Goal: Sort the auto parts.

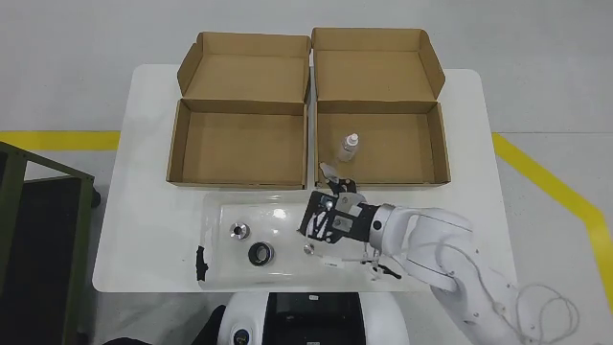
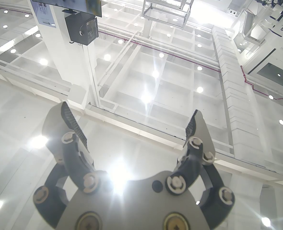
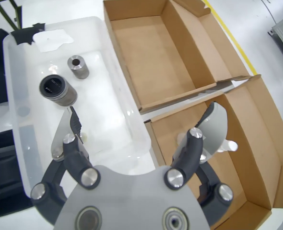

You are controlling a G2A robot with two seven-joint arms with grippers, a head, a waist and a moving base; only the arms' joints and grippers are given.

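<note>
Auto parts lie in clear bin (image 1: 273,218) nearest robot: 1 linear bearing (image 3: 57,92), 1 steel bushing (image 3: 78,67), both upright, plus 1 small pale piece (image 3: 84,136), type unclear. R gripper (image 3: 141,110) hangs over bin's box-side edge, jaws wide, holding nothing. L gripper (image 2: 130,111) points at ceiling, also wide & empty. Step, I'd judge: btwn picks. Nxt move needs R gripper lowered over one part, prob. the pale piece by its finger, then closing. Beyond: 2 cardboard boxes, lids open, left box (image 1: 238,149) & right box (image 1: 407,149); 1 white bottle (image 1: 349,146) stands in right box.
</note>
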